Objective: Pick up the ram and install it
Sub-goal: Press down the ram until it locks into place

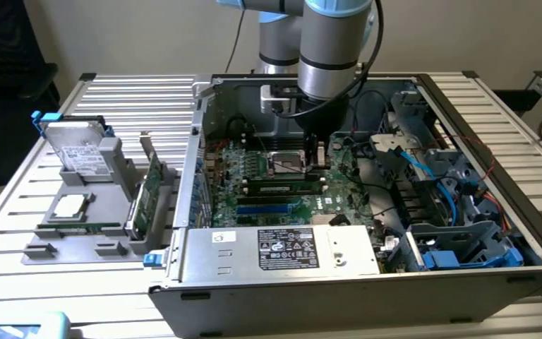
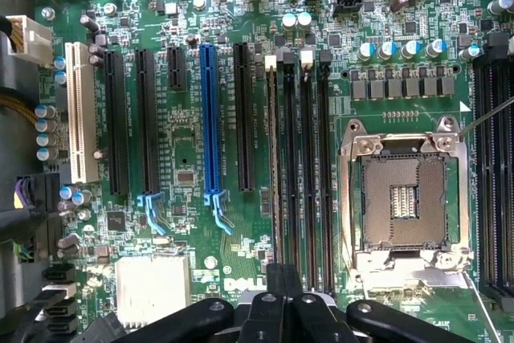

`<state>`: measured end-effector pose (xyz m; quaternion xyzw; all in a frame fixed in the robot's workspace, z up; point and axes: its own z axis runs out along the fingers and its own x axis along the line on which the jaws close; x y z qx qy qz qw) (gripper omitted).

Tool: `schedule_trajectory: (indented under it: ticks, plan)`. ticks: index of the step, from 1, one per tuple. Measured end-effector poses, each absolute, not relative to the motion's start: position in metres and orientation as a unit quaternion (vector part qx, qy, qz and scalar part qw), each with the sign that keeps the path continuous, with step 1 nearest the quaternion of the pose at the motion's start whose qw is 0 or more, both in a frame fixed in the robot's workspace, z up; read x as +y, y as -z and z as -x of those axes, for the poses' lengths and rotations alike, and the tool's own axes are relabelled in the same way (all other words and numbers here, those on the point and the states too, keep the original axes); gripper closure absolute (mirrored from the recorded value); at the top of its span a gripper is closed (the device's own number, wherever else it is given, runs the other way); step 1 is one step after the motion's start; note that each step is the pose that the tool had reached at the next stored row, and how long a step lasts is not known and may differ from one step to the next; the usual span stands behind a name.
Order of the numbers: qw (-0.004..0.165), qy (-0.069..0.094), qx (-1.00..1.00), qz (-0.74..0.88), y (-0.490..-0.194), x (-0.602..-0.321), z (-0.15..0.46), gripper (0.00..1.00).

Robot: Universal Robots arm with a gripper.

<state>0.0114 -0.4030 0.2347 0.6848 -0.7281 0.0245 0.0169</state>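
Note:
The ram [image 1: 284,188], a long narrow green stick with black chips, stands on edge in a black memory slot on the motherboard [image 1: 252,166] inside the open computer case. The wrist view looks down on its thin top edge [image 2: 276,182], among several parallel black slots beside the empty CPU socket [image 2: 404,198]. My gripper [image 1: 315,167] hangs straight down just behind the stick, close to the socket. Its black fingers [image 2: 277,287] are pressed together with nothing between them, right over one end of the stick; contact with it is hidden.
The case walls [image 1: 195,141], the power supply [image 1: 285,248], blue cables [image 1: 422,166] and a drive cage [image 1: 464,244] crowd the motherboard. On the exterior view's left, a grey fixture [image 1: 111,247] holds a hard drive [image 1: 75,150], a chip [image 1: 68,206], an upright green expansion card [image 1: 153,185] and a narrow green strip [image 1: 78,227].

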Motion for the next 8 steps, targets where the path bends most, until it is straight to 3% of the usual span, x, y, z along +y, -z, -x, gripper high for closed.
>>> schedule_trajectory:
  ticks: [8]
  plan:
    - [0.017, -0.025, -0.724, -0.689, -0.2335, -0.403, -0.0114, 0.89]
